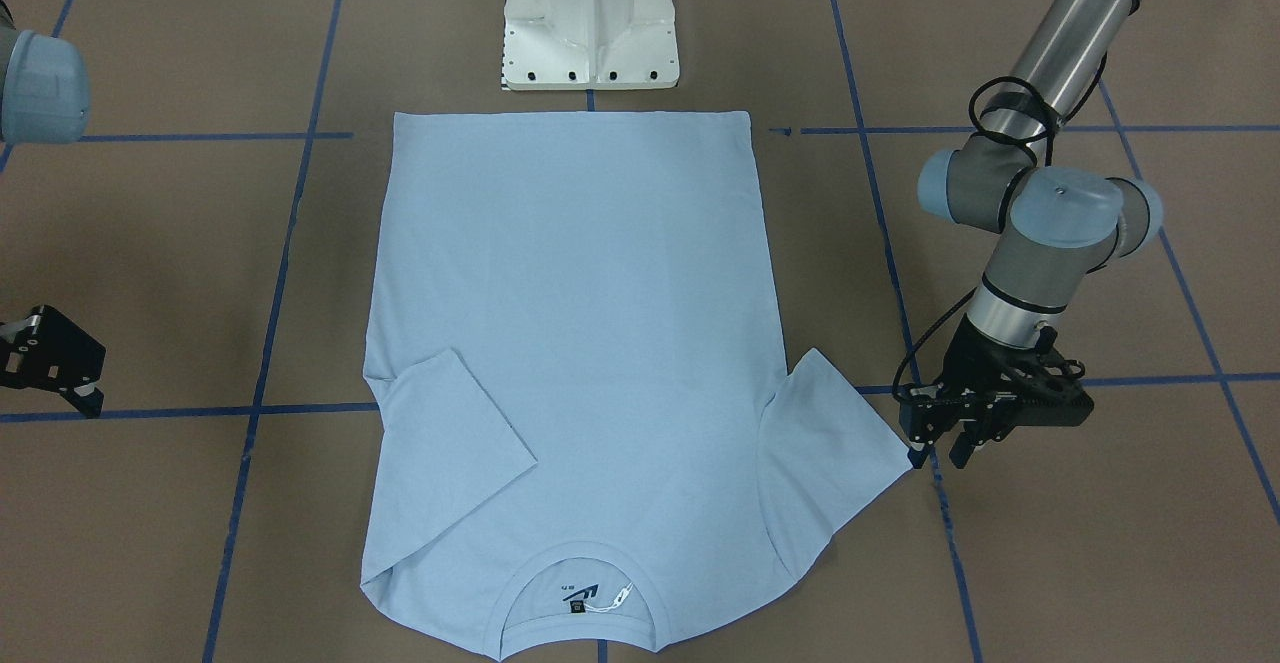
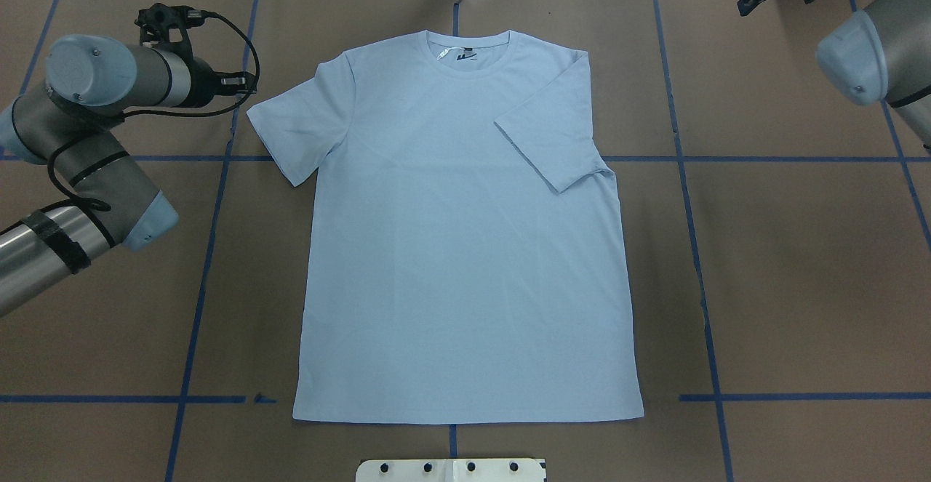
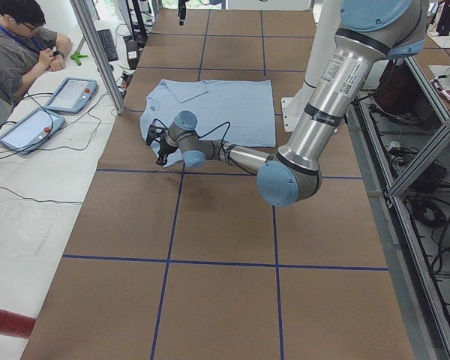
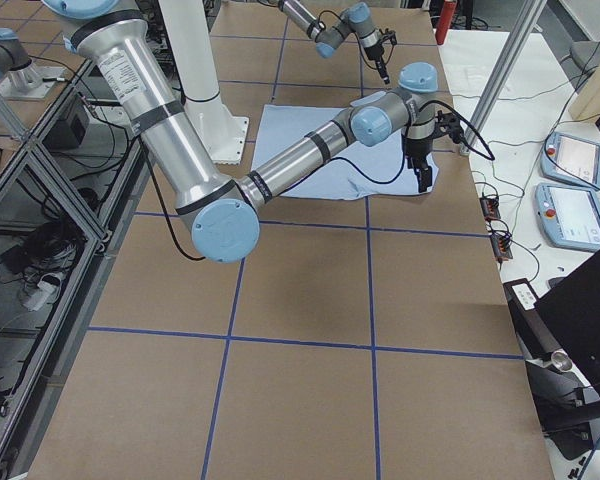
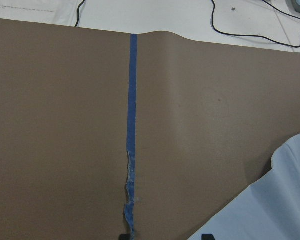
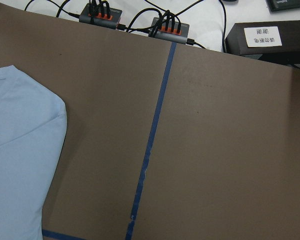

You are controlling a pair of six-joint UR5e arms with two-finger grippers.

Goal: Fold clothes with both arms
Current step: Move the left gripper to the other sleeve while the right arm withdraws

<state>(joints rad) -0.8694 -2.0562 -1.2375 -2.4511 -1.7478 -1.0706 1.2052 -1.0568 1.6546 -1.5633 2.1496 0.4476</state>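
A light blue T-shirt (image 1: 570, 323) lies flat in the middle of a brown table (image 1: 1100, 543), its hem towards the robot's white pedestal (image 1: 590, 18) and its collar (image 1: 585, 593) at the far edge. Spread this smoothly and squared to the robot, it is likely laid out so each arm can work its own side.

The sleeve on the robot's right (image 1: 455, 433) lies folded inward across the body of the shirt. The sleeve on the robot's left (image 1: 830, 443) is spread out flat on the table, so the fold appears to be at an early stage, with this sleeve probably next.

The left gripper (image 1: 940, 455) points down just beside the tip of that spread sleeve, low over the table. Its jaws are parted with a clear gap and grip nothing. In the left wrist view the corner of the sleeve reaches in from the lower right, and one fingertip (image 5: 205, 236) sits at the cloth's edge while the other stands near a strip of blue tape (image 5: 132, 100). This placement suggests it is lining up to pinch the sleeve edge.

The right gripper (image 1: 85, 398) hangs well apart from the shirt, off the robot's right side (only partly in frame). Its jaws are wide open; nothing is seen in them.
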